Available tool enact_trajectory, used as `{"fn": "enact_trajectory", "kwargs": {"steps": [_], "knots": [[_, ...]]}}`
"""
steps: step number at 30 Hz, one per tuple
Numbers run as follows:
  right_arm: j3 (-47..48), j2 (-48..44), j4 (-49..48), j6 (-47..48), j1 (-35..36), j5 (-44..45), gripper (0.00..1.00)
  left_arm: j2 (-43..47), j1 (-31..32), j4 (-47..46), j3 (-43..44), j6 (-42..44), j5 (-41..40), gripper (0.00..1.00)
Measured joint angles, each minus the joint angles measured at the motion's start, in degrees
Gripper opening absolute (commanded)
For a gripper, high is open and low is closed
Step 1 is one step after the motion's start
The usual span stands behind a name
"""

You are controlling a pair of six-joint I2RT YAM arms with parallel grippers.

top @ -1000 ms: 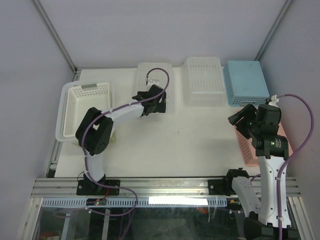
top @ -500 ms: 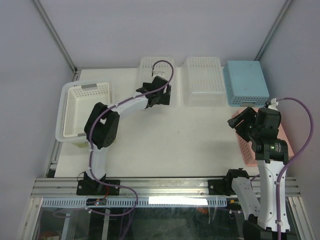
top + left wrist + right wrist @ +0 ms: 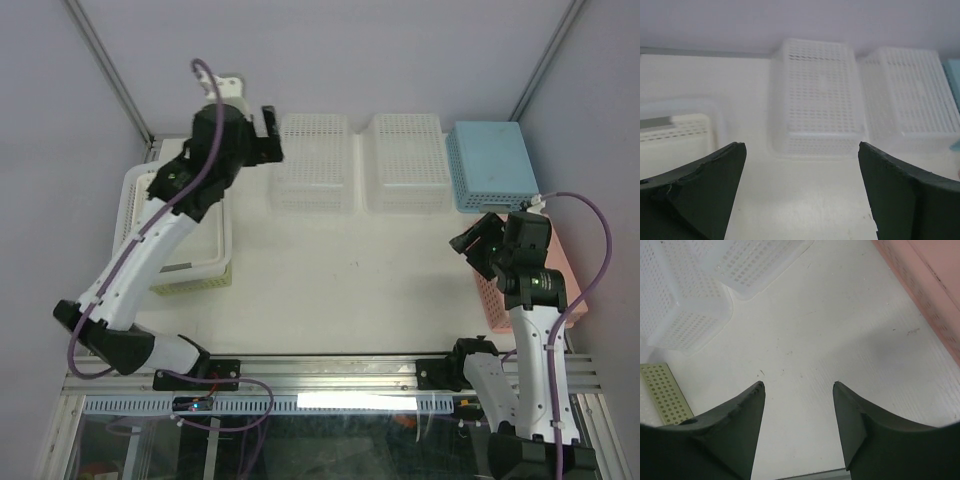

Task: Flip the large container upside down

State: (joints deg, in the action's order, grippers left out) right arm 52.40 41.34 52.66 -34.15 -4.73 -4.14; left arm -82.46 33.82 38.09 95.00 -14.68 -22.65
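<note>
The left jaws have lifted off the large container [image 3: 312,172], gaping and empty; it lies base-up at the table's [image 3: 350,280] far edge. The right jaws, half open, hold nothing.

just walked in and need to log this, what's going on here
The large white translucent perforated plastic basket lies upside down on the table, rim down. The left gripper hovers open near it, holding nothing. The right gripper is open over the table, empty too.
</note>
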Motion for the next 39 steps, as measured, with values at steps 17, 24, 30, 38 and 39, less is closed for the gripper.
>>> {"fn": "enact_trajectory", "kwargs": {"steps": [17,24,30,38,39], "knots": [[-1.0,1.8,-3.6,-0.1,0.0,-2.1,0.6,3.7,-24.8,19.2,-11.0,-3.0,0.9,0.99],[-1.0,2.3,-3.5,-0.2,0.0,-2.6,0.6,3.6,-24.9,17.1,-17.5,-1.4,5.0,0.95],[-1.0,2.3,-3.5,-0.2,0.0,-2.8,0.6,3.4,-24.9,15.0,-21.2,-0.7,5.4,0.86],[-1.0,2.3,-3.5,-0.3,0.0,-2.8,0.6,1.9,-25.0,12.7,-23.6,-0.7,5.0,0.74],[-1.0,2.3,-3.5,-0.3,0.0,-2.8,0.6,1.9,-25.0,12.5,-23.6,-0.7,5.0,0.71]]}}
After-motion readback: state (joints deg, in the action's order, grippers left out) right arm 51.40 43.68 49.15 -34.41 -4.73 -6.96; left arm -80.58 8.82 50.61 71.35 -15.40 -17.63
